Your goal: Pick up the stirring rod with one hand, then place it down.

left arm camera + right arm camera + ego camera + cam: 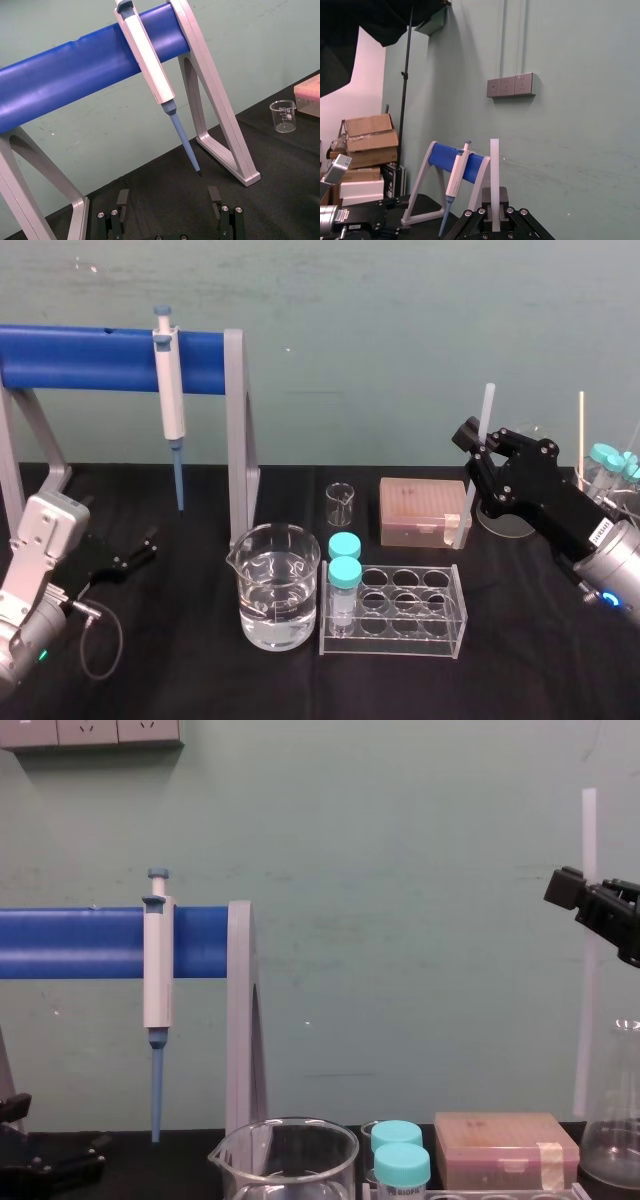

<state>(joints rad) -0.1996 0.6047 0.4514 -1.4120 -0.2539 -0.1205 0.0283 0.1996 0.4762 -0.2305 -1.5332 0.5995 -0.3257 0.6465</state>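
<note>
Left gripper (140,548), nearest at the lower left, lies parked on the cloth (200,680), fingers spread with nothing between them. Behind it a pipette (172,400) hangs from the blue bar of the stand (236,430), its tip clear of the surface.

Centre front, a beaker (279,585) of clear liquid sits just beside a rack (400,615) with two teal-capped vials (345,565) in its left column. A tan box (422,510) lies behind the rack.

At the right, the rod (487,405) stands near upright, clenched in its upper part by the right gripper (483,447). Its lower end falls by the box's right corner, and you cannot tell whether it touches the cloth. A flask (615,1140) stands close by.

The pick-up appears done; placing remains. Choose bare cloth well apart from the glassware. Swing the rod toward level as you lower it, and let go only once its length is borne by the cloth. A thin round rod is likely to roll. Released upright, it would probably topple against the box or flask.

Black cloth covers the table. A pale green wall (400,870) closes the scene, with sockets (90,730) high on it. The right wrist view adds stacked cartons (367,145) off to one side.
</note>
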